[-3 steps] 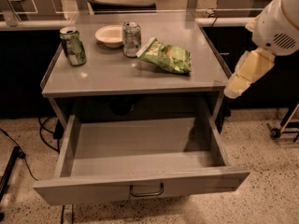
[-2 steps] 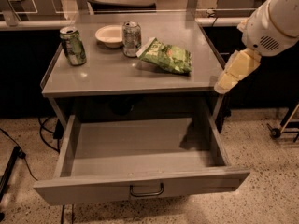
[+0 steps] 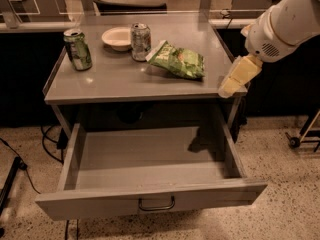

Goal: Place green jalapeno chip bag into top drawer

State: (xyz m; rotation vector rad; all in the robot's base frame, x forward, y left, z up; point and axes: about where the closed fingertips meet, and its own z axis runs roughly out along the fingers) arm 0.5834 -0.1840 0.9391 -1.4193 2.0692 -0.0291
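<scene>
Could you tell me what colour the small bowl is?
White bowl, camera view; end effector hangs beside the table.

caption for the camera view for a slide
Gripper at right edge of table, near the green jalapeno chip bag; top drawer open below.

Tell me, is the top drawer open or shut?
Open: the drawer is pulled out below the table, its inside showing. The gripper is at the table's right front corner.
</scene>
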